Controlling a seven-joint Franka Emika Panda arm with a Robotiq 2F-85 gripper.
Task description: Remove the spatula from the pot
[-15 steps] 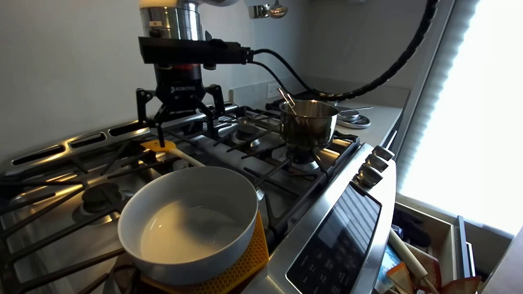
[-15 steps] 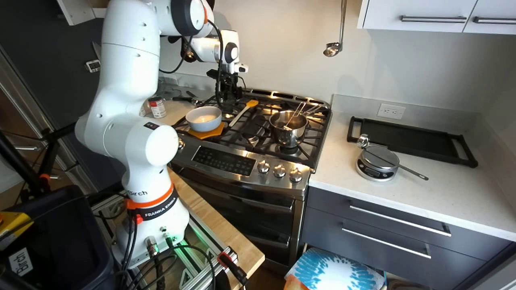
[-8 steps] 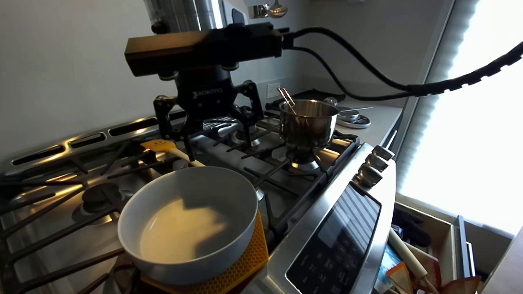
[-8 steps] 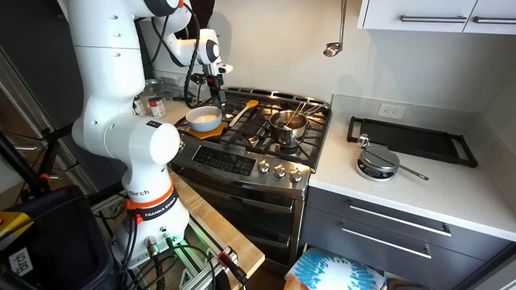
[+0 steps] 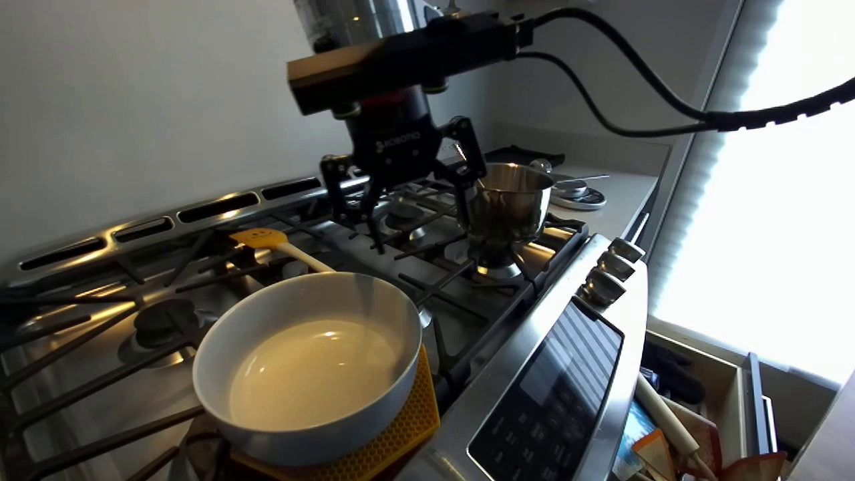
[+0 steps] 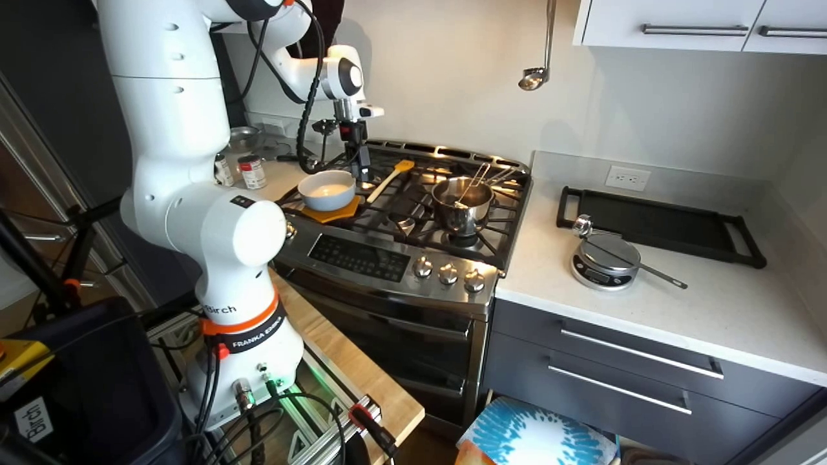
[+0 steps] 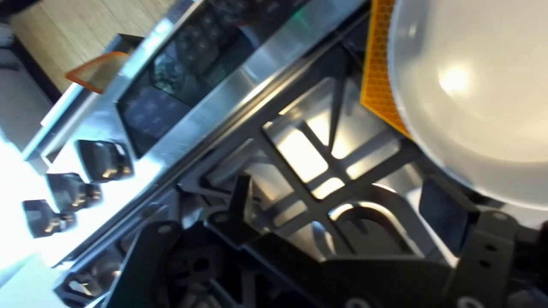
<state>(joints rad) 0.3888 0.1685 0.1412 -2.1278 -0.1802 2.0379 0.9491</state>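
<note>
- The fingers [image 5: 373, 230] hung wide apart, holding nothing.
- In an exterior view the yellow spatula [image 5: 286, 248] lay left of them and lower, on the surface [image 5: 80, 424], outside the steel pot [image 5: 511, 212].
- Its long axis slanted from the back of the surface toward the white pot [image 5: 300, 446].
- Removal looked done; any next move probably needed only clear withdrawal.

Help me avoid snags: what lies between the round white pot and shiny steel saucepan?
In both exterior views, black burner grates; in an exterior view, also a yellow-headed, pale-handled spatula.
</note>
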